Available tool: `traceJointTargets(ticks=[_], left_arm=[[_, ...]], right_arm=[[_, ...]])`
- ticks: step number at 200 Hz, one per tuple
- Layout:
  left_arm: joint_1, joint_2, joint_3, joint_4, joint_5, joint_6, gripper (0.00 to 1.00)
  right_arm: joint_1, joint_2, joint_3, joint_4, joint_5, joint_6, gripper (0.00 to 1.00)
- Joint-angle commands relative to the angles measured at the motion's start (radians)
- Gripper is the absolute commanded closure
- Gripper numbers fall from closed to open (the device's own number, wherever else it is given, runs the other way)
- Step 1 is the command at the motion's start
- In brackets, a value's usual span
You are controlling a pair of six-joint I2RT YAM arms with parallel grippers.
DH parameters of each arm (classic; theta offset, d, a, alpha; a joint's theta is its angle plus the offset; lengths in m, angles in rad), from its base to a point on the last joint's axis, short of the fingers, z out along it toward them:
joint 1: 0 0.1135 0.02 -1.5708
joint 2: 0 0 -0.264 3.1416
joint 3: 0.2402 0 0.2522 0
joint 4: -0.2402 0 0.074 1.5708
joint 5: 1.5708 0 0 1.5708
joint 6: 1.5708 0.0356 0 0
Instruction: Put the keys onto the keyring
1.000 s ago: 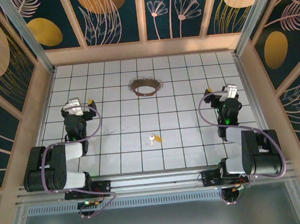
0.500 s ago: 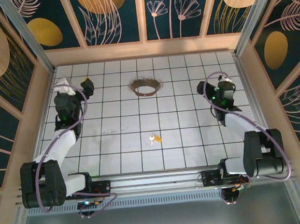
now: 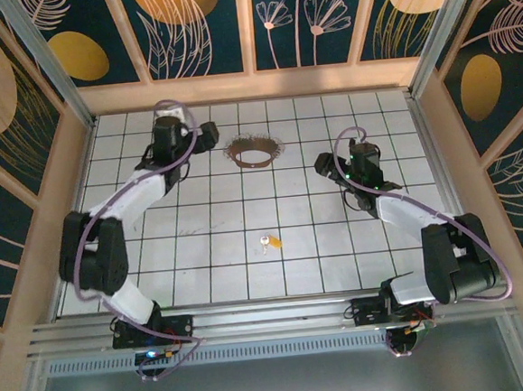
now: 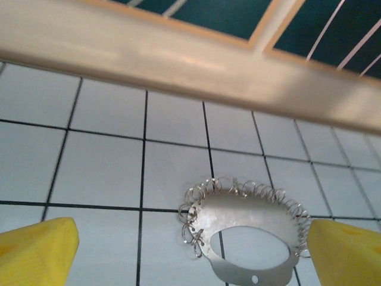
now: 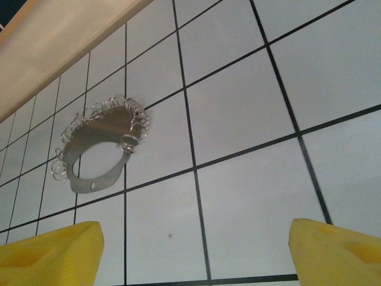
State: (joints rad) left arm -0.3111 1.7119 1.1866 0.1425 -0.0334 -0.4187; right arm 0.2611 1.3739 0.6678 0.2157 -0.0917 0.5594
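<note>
Okay, the left gripper (image 3: 204, 136) is reached out over the far left of the white tiled table (image 3: 204, 272), jaws wide apart and empty. In its wrist view the yellow fingertips (image 4: 36, 253) sit at either side of the frame, with the keyring (image 4: 238, 208) just ahead and between them, not touched. In the overhead view the keyring lies flat near the far edge, about mid-table, just right of that gripper. Up close it is a thin flat metal plate with an oval cutout and a row of small wire rings (image 4: 199, 196) threaded along its outer edge. The key (image 3: 264, 243) is well apart from it, nearer the arm bases. It lies flat on a tile, silver with a yellow-orange tag (image 3: 275, 243), and no gripper is near it. The right gripper (image 3: 324, 165) is to the right of the keyring and pointed towards it, jaws also apart with nothing between them. Handling, my guess: the key is tiny, light and stiff, lying flush on a smooth tile, so it will likely skid or flip when pinched. The tag looks like the thicker, easier part to grab. The key's hole is too small to make out. The plate is thin, rigid and slippery, so hard to lift from flat. Better to pinch its plain edge by the cutout than the loose rings, which would swing. Threading probably needs one gripper steadying the plate.
</note>
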Motion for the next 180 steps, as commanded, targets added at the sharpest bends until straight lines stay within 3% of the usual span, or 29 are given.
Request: traceJointTargets(ticks=[1,49,80,180], left_arm=[[-0.032,0.139,0.147,-0.172,-0.08,0.029,0.04],[-0.073,0.461,0.566,-0.472,-0.217,0.082,0.09],[-0.079,0.591,0.73,-0.597,-0.259,0.084,0.12],[-0.092,0.64,0.751,-0.624,-0.205,0.066,0.29]], right_arm=[[0.017,0.015,0.037,-0.014,0.012,0.036,0.17],[0.018,0.051,0.06,-0.018,0.009,0.014,0.17],[0.017,0.091,0.082,-0.013,-0.005,0.011,0.17],[0.018,0.146,0.101,0.033,-0.055,0.043,0.19]])
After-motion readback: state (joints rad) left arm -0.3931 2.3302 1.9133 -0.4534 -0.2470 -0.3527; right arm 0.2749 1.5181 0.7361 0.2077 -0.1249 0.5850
